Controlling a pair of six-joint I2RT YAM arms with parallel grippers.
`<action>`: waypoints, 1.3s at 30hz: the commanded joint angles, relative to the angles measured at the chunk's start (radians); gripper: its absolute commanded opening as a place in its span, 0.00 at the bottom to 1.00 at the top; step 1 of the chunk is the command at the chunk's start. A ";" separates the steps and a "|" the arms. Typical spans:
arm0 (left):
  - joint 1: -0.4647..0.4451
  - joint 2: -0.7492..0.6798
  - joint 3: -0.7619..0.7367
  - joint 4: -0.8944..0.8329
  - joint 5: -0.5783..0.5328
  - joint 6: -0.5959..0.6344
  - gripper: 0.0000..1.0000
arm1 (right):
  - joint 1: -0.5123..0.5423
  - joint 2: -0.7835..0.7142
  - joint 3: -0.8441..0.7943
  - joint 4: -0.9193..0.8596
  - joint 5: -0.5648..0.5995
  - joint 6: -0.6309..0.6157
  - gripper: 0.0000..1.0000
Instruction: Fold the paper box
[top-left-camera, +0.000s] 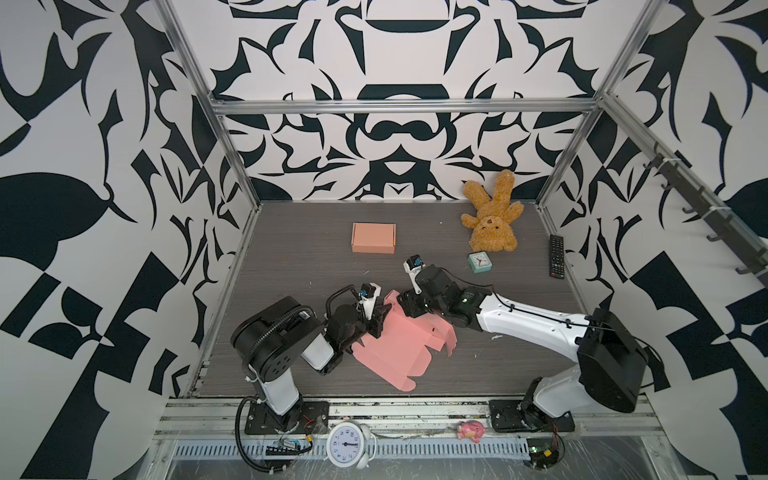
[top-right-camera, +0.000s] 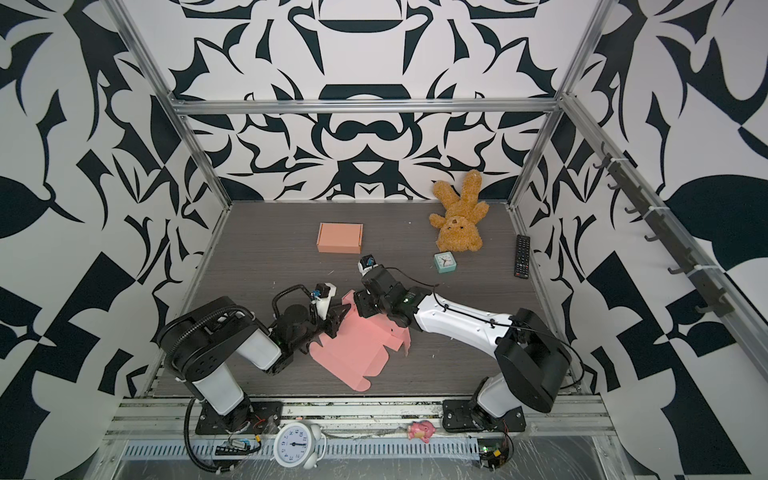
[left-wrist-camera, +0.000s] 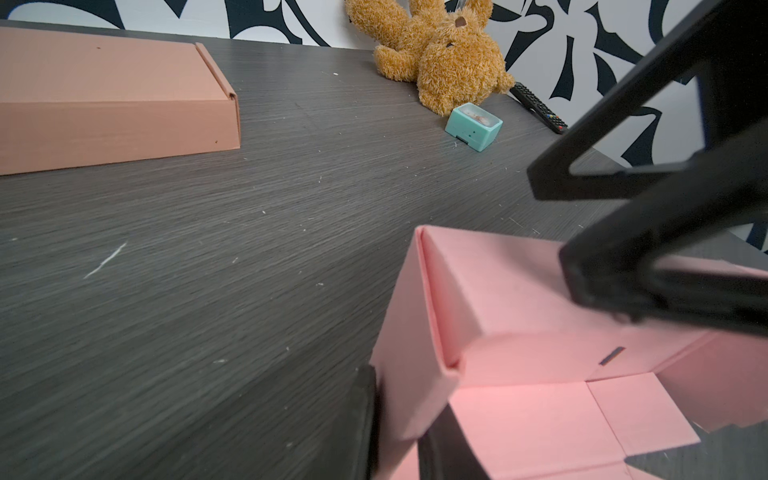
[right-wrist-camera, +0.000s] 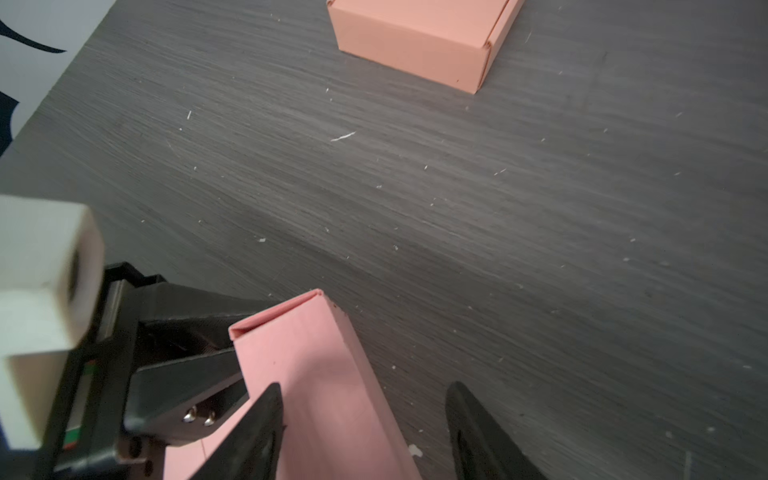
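One pink paper box (top-left-camera: 395, 349), wall creased: left tool (left-wrist-camera: 399, 424) pinches it, right tool (right-wrist-camera: 365, 388) straddles, spread.

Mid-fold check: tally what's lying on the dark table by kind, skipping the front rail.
Paper boxes: 2 (half-folded pink paper box, closed peach paper box)
Brown plush teddy bear: 1
Small teal square clock: 1
Black remote control: 1
Total: 5
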 joint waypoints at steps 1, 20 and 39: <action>-0.005 0.015 0.016 -0.014 -0.018 0.008 0.21 | -0.006 -0.010 -0.016 0.082 -0.079 0.071 0.64; -0.006 0.031 0.018 -0.009 -0.110 0.009 0.18 | -0.006 -0.068 -0.138 0.213 -0.244 0.233 0.56; -0.028 0.075 0.013 0.000 -0.098 0.014 0.24 | 0.005 -0.102 -0.168 0.163 -0.175 0.197 0.54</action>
